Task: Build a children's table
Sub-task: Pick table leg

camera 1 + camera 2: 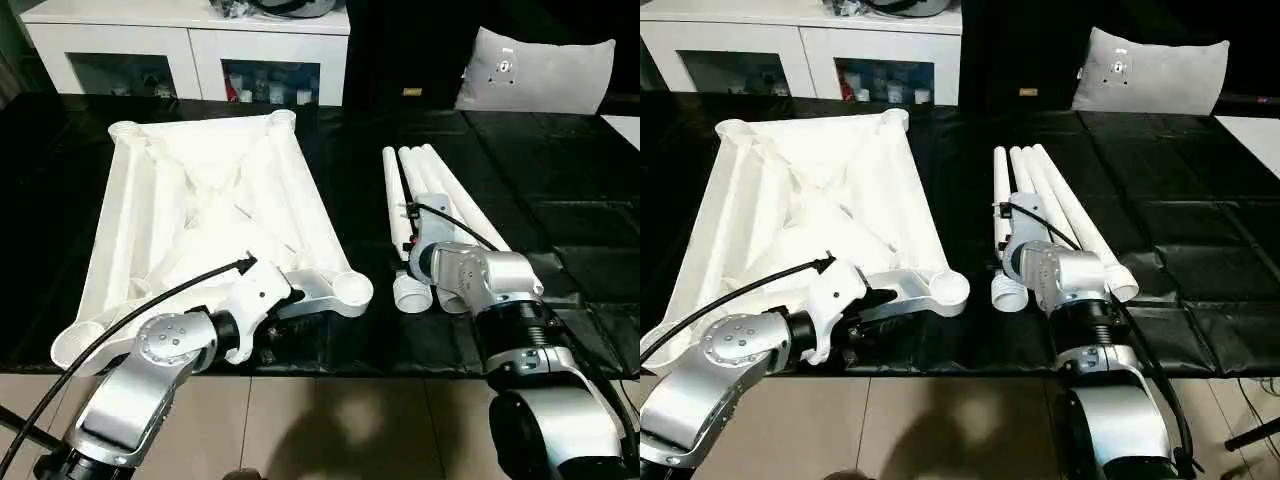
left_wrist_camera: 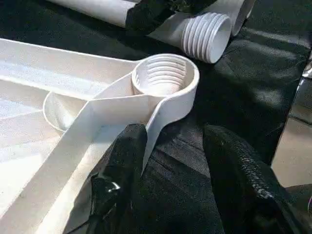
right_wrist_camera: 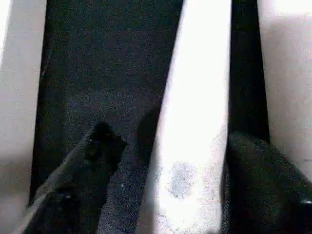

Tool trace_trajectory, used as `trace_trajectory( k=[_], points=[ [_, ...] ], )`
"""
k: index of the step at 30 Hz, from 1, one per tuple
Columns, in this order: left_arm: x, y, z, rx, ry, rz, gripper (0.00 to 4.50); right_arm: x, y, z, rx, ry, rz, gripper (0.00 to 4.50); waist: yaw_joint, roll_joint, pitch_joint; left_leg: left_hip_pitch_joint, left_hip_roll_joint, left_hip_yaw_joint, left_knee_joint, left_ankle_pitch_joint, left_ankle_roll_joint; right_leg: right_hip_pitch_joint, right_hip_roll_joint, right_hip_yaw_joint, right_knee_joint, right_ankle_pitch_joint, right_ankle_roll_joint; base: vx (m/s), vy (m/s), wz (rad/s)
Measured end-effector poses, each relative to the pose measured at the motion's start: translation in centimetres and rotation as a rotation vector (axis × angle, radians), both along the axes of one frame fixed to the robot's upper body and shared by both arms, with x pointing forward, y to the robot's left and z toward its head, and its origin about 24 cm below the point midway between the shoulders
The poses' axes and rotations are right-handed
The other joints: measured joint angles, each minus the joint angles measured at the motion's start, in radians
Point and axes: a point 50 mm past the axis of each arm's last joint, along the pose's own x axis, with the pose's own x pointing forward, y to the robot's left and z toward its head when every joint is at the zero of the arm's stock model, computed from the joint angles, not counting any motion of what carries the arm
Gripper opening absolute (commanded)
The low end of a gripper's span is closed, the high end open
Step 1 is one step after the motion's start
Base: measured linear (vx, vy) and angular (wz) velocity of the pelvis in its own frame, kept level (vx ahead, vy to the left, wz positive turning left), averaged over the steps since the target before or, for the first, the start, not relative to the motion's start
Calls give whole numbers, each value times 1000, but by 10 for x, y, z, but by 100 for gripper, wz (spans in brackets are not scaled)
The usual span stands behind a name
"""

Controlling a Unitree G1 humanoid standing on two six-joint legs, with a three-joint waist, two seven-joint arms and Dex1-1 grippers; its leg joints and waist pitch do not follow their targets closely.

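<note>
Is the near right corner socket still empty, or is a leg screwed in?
Empty: the socket shows bare inner threads; the legs lie beside the tabletop.

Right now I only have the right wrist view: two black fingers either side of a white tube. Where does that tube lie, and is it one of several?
Observer: It is one of four legs lying side by side on the black mat. The right gripper is over them, toward their wide threaded ends.
Operator: Where is the tabletop?
Observer: The tabletop lies ribbed side up, to the left of the legs and apart from them.
Operator: And the other arm?
Observer: The left gripper is at the tabletop's near corner socket, open astride the rim. The socket is empty.
</note>
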Motion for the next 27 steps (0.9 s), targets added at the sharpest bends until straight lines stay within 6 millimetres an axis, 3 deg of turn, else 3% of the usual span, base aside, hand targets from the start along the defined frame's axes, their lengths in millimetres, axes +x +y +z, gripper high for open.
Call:
trace_trajectory(
  k=[17,27],
  points=[
    [1,0,1,2,5,7,216,1,-3,-1,58,39,-33,203,0,-1,0,0,0,0,0,0,0,0,0,0,0,0,0,0,0,0],
    [3,-1,3,1,-3,8,216,1,3,4,94,-51,-37,185,1,-1,0,-2,0,1,0,1,0,-2,0,0,0,1,0,0,0,0]
  ],
)
